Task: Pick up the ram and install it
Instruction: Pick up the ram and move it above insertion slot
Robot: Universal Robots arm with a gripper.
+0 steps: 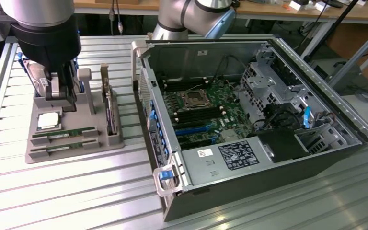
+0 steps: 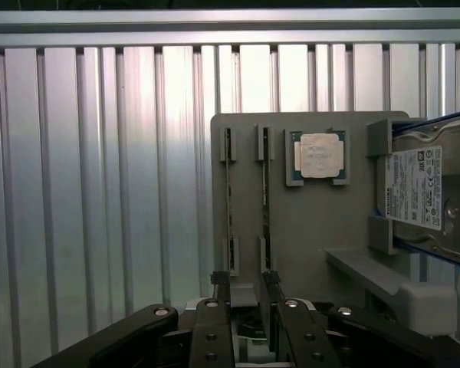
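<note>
Two ram sticks (image 1: 63,133) lie side by side in slots at the front of a grey holder tray (image 1: 75,152) on the exterior view's left. The wrist view looks down on them edge-on as thin strips (image 2: 265,195). My gripper (image 1: 64,101) hangs over the tray, to one side of the square silver processor (image 1: 48,120). In the wrist view its fingertips (image 2: 220,279) stand apart with nothing between them, just short of the near ends of the two sticks. The gripper (image 2: 245,280) is open.
An open computer case (image 1: 248,158) lies on the exterior view's right, its motherboard (image 1: 203,108) exposed. The tray also holds an upright expansion card (image 1: 109,112) and a hard drive (image 2: 425,192). The table is ribbed metal (image 1: 56,191).
</note>
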